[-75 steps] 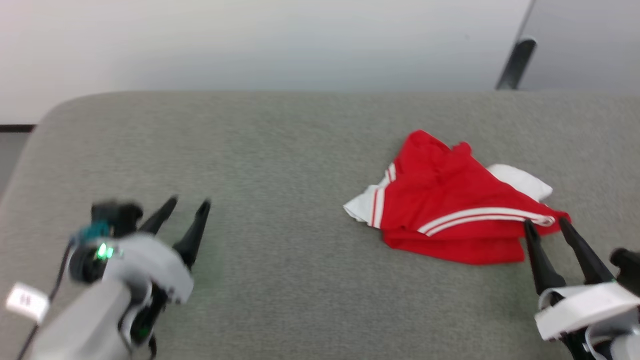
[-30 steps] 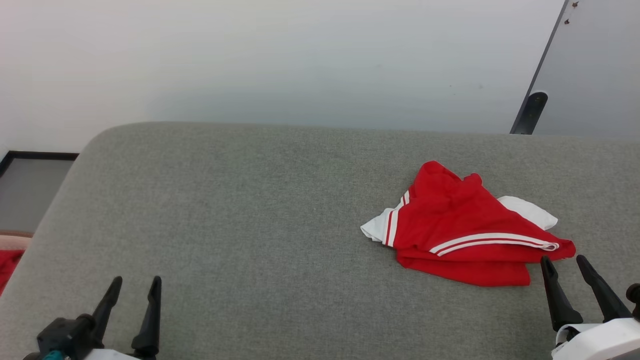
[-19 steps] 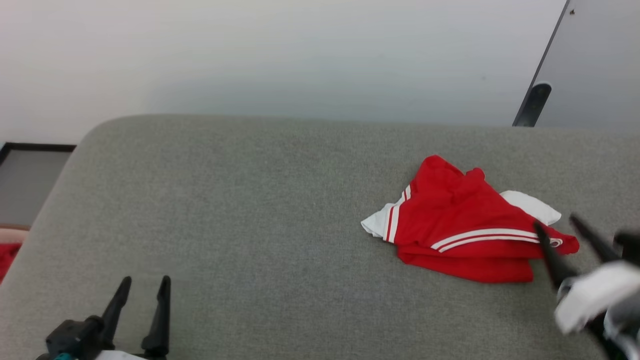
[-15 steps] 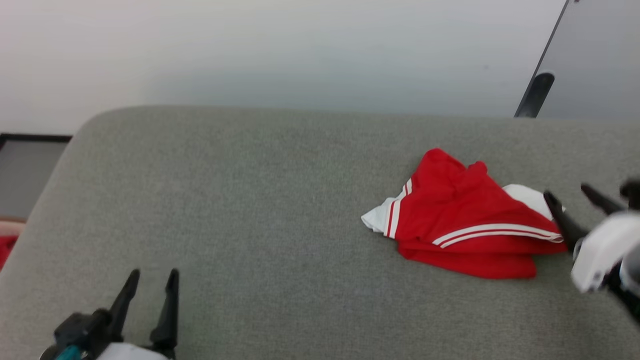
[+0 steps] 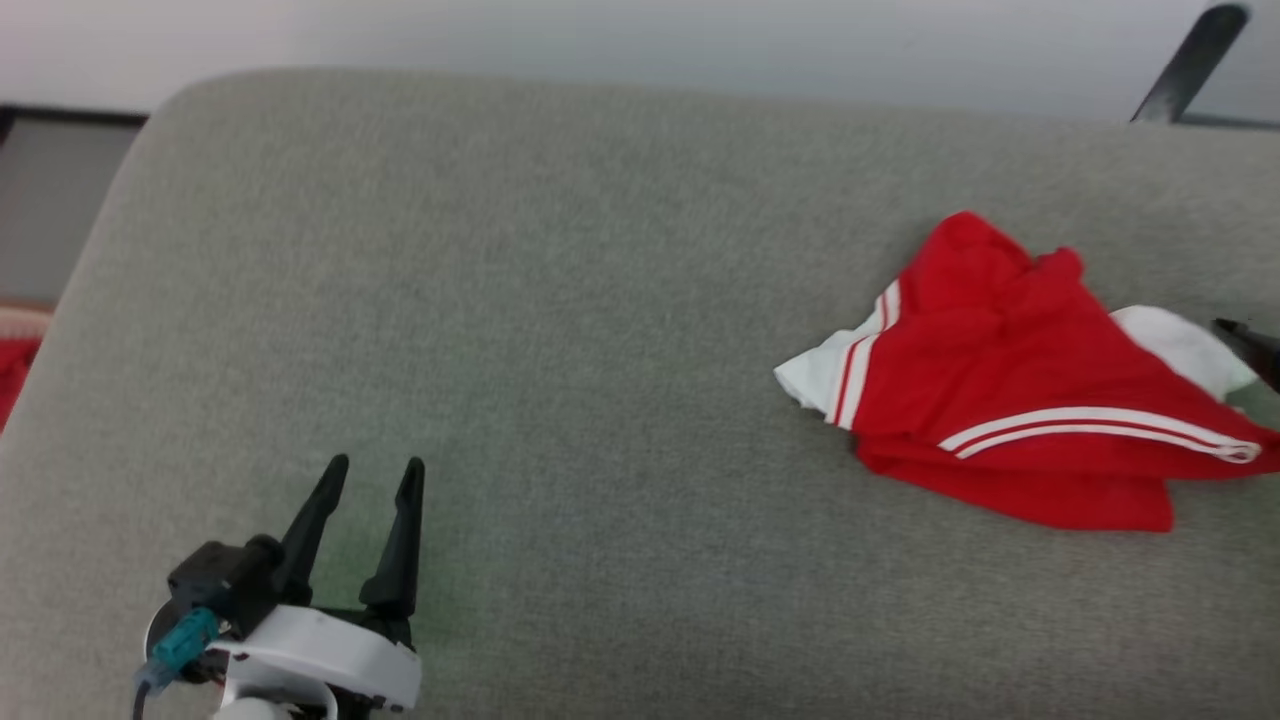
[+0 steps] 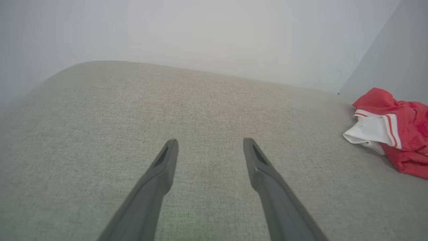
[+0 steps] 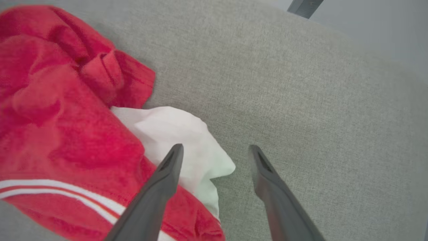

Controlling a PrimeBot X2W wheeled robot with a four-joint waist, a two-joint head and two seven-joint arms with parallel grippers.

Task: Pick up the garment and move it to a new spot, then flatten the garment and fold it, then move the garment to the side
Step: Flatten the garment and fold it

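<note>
1. The left gripper (image 5: 377,463) hung spread and empty over the grey cushion (image 5: 500,300).
2. Well to its right the garment (image 5: 1000,400) lay crumpled on the cushion; it was likely light, limp and easily bunched.
3. The right gripper (image 7: 216,147), spread, stood over the edge of the white end panel (image 7: 174,130), probably the best pinch point.
</note>
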